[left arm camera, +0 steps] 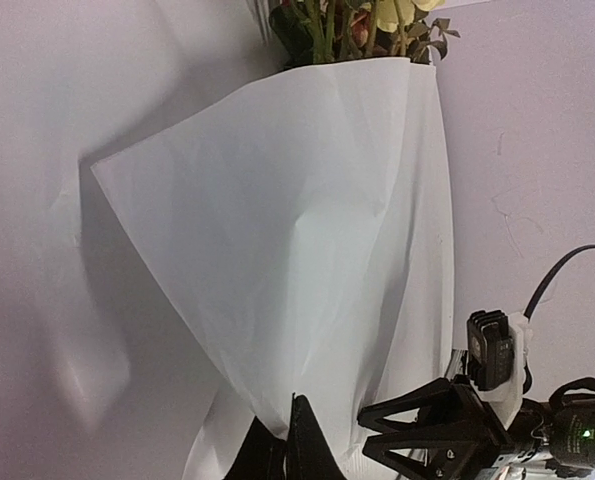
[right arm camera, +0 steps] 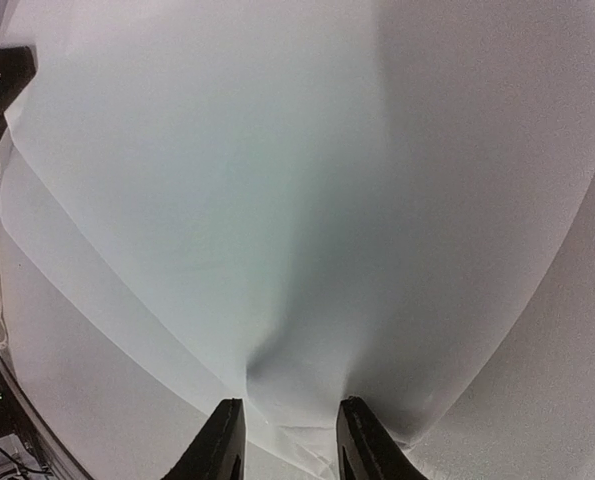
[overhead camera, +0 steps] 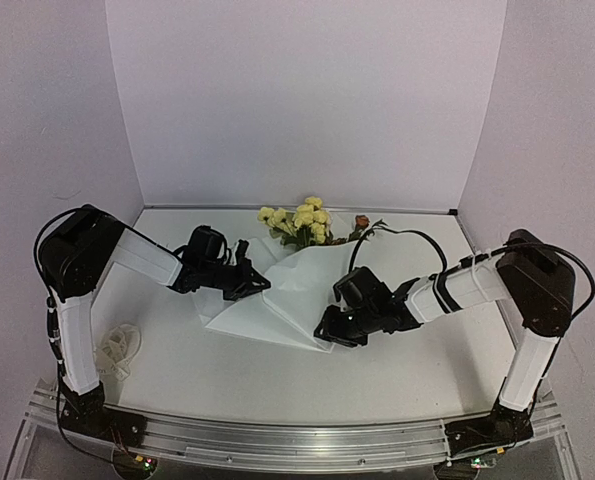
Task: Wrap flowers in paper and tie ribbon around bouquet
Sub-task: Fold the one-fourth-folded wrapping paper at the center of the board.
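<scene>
**Paper**: white sheet at the middle of the table, folded loosely over the stems in a rough cone. The wide mouth faces the far wall and the pointed corners face the near edge. Creased, and partly raised off the surface on its left side.

**Flowers**: yellow heads stick out of the paper's far edge, with one orange-brown bloom just to their right. Stems and leaves disappear under the sheet.

**Left end effector**: at the paper's left edge, touching it, jaws closed on the sheet. In the left wrist view the paper runs down to the pinched fingers.

**Right end effector**: at the paper's near right corner, low over the sheet. Its fingers stand partly apart, with a puckered fold of paper lying between the tips. Cannot tell whether that fold is gripped.

**Ribbon**: cream band lying in loose loops on the table beside the left arm's base, well apart from the paper and both end effectors.
</scene>
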